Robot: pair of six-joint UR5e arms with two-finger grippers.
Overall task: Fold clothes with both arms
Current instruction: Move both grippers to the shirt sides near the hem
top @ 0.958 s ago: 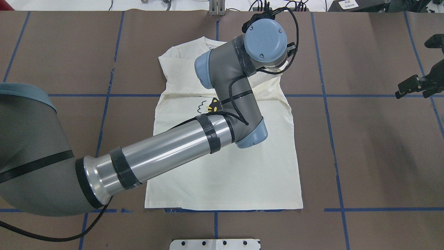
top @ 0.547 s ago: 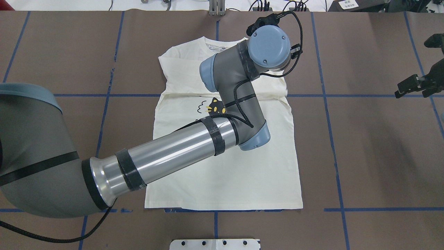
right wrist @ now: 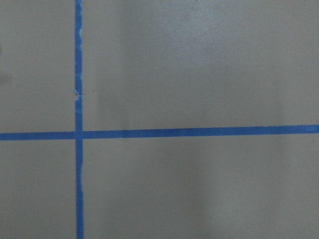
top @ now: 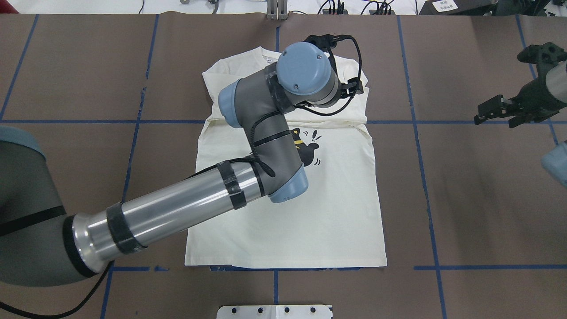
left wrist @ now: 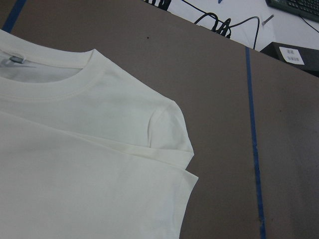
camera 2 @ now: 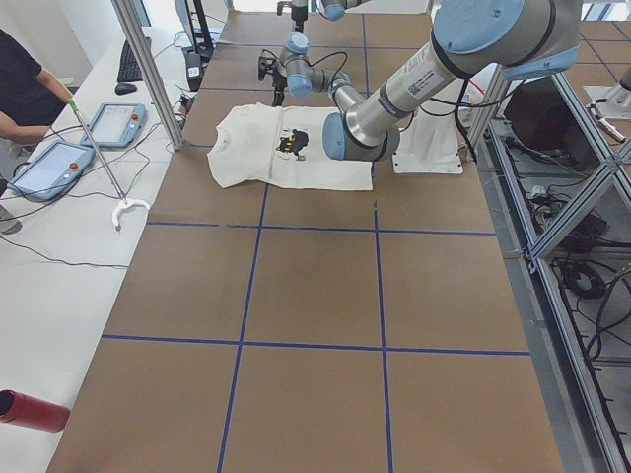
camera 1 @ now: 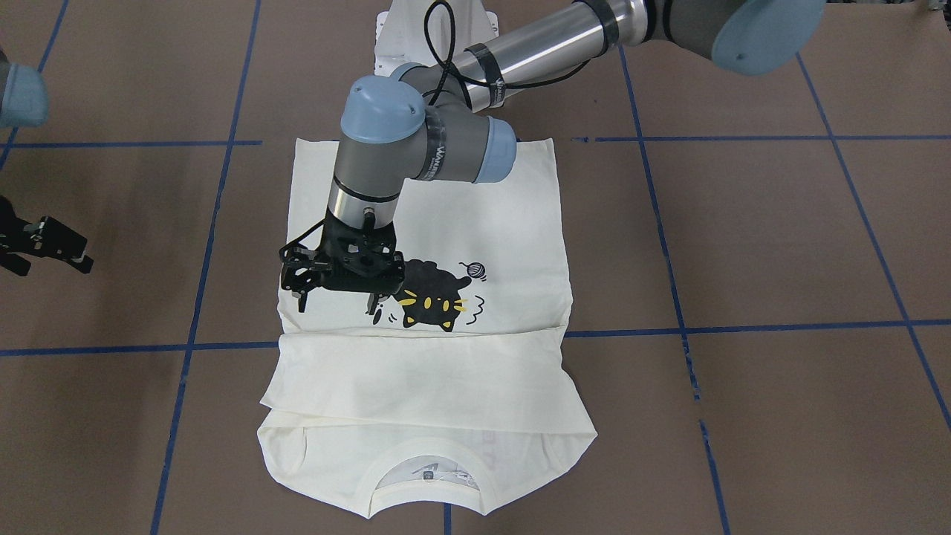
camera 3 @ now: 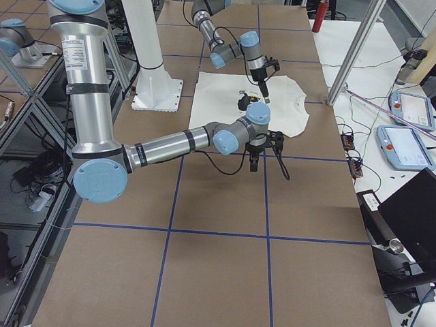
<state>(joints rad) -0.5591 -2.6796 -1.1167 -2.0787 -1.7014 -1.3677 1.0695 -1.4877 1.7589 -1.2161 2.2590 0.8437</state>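
While the cream-white short-sleeved T-shirt (top: 310, 221) lies flat in the middle of the brown counter (top: 465, 199), collar at 12 o'clock, its sleeves are already folded in across the chest. The left black two-finger hand (camera 1: 336, 297) hangs open above the black cat print (camera 1: 431, 293), holding nothing. The right black hand (top: 500, 110) hangs open at 3 o'clock, well apart. I think the long body fold is still left.

Bright, even overhead light; faint, soft shadows on the brown table (top: 487, 212). Glare streaks the silver tube of the left arm (top: 177, 212). Right wrist view slightly blurred.
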